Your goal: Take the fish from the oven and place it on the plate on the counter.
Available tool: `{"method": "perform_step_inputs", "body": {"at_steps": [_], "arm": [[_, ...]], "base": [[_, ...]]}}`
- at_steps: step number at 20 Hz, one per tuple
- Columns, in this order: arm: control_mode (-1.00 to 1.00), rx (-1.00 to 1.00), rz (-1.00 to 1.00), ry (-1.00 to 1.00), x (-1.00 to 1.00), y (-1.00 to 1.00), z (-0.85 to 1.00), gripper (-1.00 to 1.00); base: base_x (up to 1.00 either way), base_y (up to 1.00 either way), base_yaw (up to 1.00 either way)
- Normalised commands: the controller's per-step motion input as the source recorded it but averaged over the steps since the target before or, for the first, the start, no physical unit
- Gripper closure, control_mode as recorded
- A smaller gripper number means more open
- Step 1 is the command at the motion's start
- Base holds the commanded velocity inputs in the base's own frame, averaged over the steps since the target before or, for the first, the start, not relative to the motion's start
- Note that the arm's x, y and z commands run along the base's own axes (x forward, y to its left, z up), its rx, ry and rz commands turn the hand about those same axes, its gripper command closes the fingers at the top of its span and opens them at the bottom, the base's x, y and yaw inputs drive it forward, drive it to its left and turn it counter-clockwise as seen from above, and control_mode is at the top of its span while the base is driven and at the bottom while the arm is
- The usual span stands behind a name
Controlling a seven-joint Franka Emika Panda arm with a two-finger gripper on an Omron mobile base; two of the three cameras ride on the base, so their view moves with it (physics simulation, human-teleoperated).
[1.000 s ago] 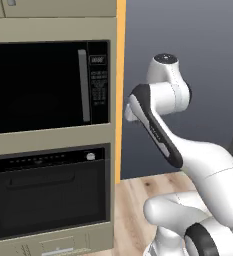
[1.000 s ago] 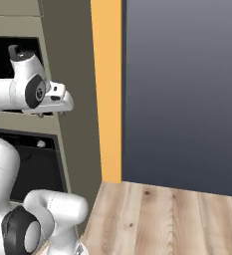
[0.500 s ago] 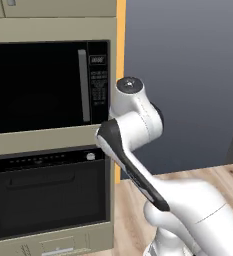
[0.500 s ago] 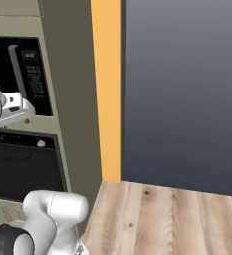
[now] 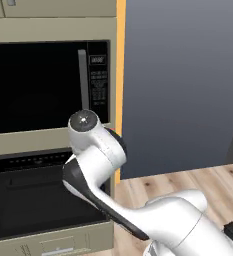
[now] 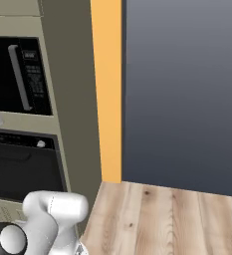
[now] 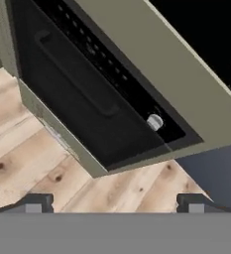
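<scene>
Facing the oven (image 7: 82, 99), the gripper (image 7: 114, 203) hangs with its jaws spread wide and nothing between them. The oven door (image 5: 38, 200) is shut, handle (image 7: 80, 74) and silver knob (image 7: 154, 121) in view; the fish cannot be seen, and is presumably inside on a rack. Judged from the task, the fish will be light, soft and slippery: take it across the mid-body, with gentle pressure. Open the door by its handle first.

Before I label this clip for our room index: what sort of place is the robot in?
Most likely a home kitchen. A black microwave sits built into a tall beige cabinet, with a wide black oven with its door shut right below it, and light wood flooring runs alongside.
</scene>
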Motion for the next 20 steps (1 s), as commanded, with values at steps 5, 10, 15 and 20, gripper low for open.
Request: {"method": "perform_step_inputs", "body": {"at_steps": [5,10,15,20], "arm": [[-1.0,-0.35,0.28,-0.17,-0.11,0.88,-0.41,-1.0],[-1.0,-0.44,0.32,-0.33,-0.06,0.87,-0.35,-1.0],[-1.0,-0.25,0.4,-0.26,0.01,0.49,-0.9,-1.0],[-1.0,-0.03,0.35,0.0,0.17,0.02,-0.77,-1.0]], "base": [[0.0,0.0,0.0],[0.0,0.0,0.0],[0.0,0.0,0.0],[0.0,0.0,0.0]]}}
